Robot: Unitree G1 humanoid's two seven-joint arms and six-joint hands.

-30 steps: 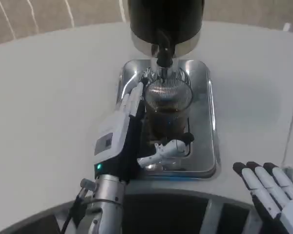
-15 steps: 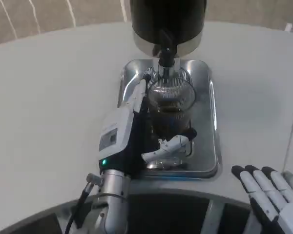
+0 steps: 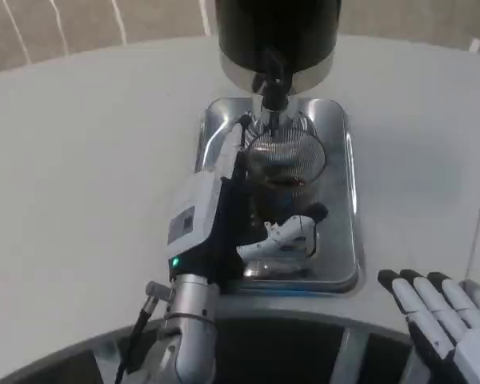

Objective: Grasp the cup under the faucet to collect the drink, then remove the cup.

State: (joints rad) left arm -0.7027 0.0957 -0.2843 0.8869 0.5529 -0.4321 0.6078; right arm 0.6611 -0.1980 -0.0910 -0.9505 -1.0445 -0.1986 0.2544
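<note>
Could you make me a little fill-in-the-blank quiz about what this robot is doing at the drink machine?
1. The cup is held by the robot's ____ hand.
2. The cup stands on a shiny metal ____.
3. The liquid in the cup looks ____ in color.
4. The right hand rests on the white ____.

Missing words: left; tray; dark brown; table

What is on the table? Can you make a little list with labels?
cup: clear cup with dark drink inside, under the faucet
dispenser: dark body above the cup
tray: shiny metal tray under the cup
left hand: left hand grips the cup
right hand: right hand rests flat on the table, fingers apart
</note>
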